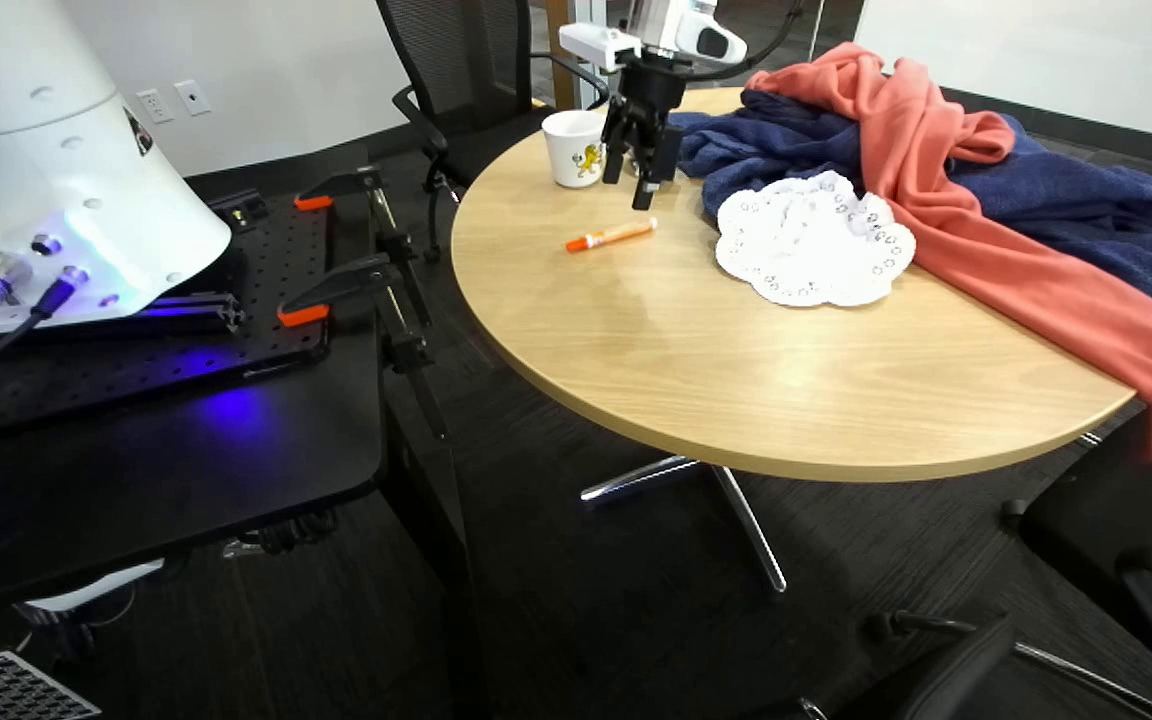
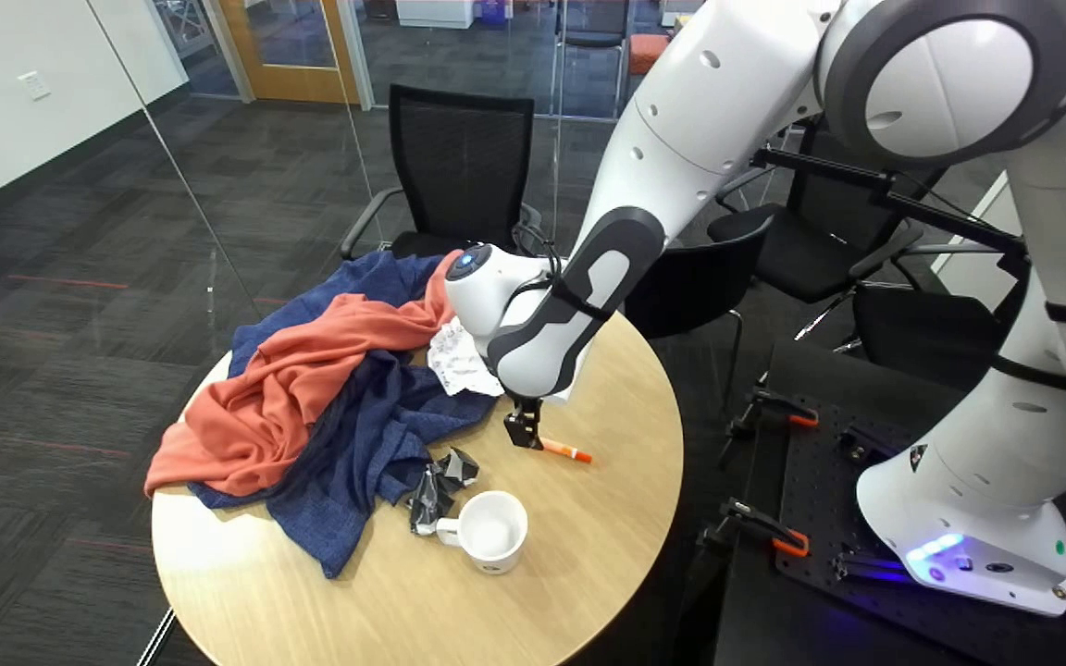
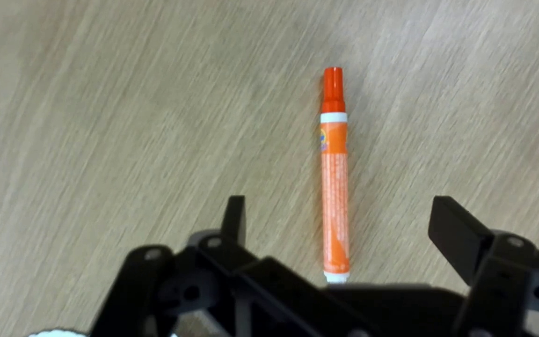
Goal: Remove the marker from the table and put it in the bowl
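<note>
Over the round, light-wood table [image 1: 696,370] hangs the black two-fingered hand [image 3: 338,208], jaws spread wide and holding nothing, and on the tabletop below, lined up with their gap, lies the slim orange marker pen [image 3: 334,175], long axis square to their closing.

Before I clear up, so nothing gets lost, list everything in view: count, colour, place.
table: 1, light wood, beside desk
marker: 1, orange, lying on table
cup: 1, white, upright on table
scraps: count unclear, black, near cup
blue cloth: count unclear, navy, on table
coral cloth: 1, coral, across blue cloth
scalloped piece: 1, white, beside blue cloth
chairs: several, black, around table
desk: 1, black, under pegboard
pegboard: 1, black, on desk
clamps: 2, black-orange, at desk's edge
door: 1, brown, in background
wall plates: at least 2, white, on wall
arm: 1, white, reaching over table
pincer: 1, black, open near marker
</note>
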